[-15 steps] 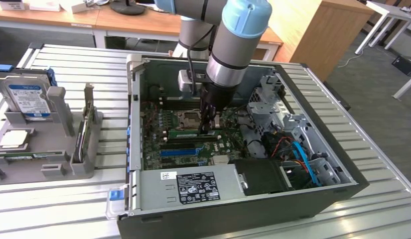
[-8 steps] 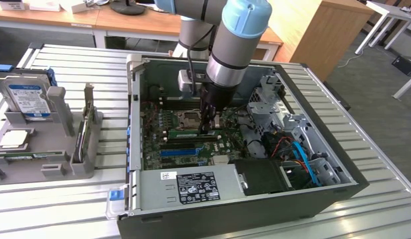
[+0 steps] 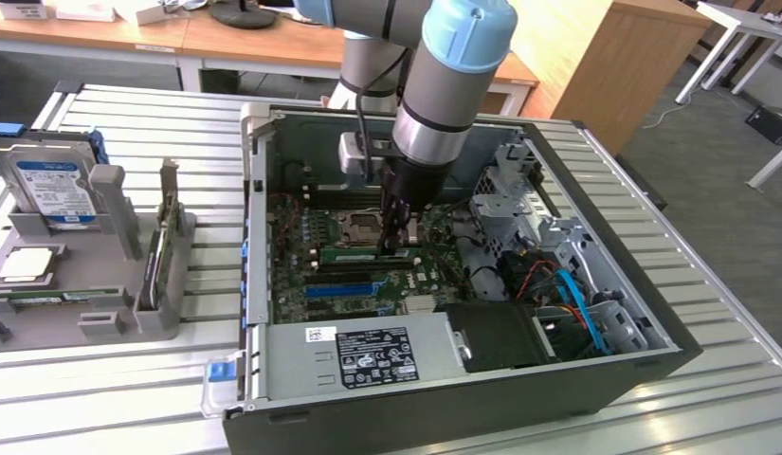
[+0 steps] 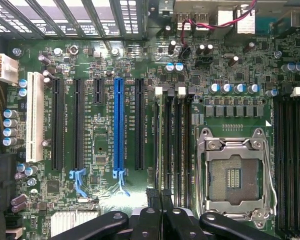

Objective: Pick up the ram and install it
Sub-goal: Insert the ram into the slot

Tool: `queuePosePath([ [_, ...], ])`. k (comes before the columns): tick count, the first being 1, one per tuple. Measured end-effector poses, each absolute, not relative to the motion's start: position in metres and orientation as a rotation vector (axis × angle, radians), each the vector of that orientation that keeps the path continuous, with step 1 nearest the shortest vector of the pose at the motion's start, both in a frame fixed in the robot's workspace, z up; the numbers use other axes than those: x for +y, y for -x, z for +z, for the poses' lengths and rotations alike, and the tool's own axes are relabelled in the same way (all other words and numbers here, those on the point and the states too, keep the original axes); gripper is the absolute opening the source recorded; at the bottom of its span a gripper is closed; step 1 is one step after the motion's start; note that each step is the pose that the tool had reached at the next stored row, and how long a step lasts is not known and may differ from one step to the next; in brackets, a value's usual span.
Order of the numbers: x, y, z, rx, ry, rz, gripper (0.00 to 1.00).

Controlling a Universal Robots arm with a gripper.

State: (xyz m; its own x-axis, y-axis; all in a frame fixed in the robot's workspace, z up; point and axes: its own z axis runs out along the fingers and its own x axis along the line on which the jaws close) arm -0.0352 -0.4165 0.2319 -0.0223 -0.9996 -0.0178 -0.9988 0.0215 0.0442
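Observation:
The ram [image 3: 353, 254], a narrow green stick with a white label, stands on its long edge along a black memory slot just beside the CPU socket [image 3: 365, 226], inside the open computer case [image 3: 258, 237]. My gripper [image 3: 397, 248] reaches straight down into the case and is shut on the stick near its end at the exterior view's right. From the wrist, the ram [image 4: 160, 145] shows edge-on as a thin line over the slot with white latches, running out from between my closed gripper [image 4: 161, 200].
A grey fixture [image 3: 100, 313] at the exterior view's left holds a hard drive [image 3: 56, 190], an upright card with a metal bracket [image 3: 163, 237] and a chip [image 3: 30, 265]. A power supply [image 3: 378, 351] and a drive cage with cables [image 3: 555, 275] crowd the case. A blue slot [image 4: 119, 125] lies beside the memory slots.

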Motion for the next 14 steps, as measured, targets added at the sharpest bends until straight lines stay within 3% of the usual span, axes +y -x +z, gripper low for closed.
queuePosePath([
  [14,-0.4157,0.0352,0.2312,-2.237,-2.178,-0.069,0.12],
])
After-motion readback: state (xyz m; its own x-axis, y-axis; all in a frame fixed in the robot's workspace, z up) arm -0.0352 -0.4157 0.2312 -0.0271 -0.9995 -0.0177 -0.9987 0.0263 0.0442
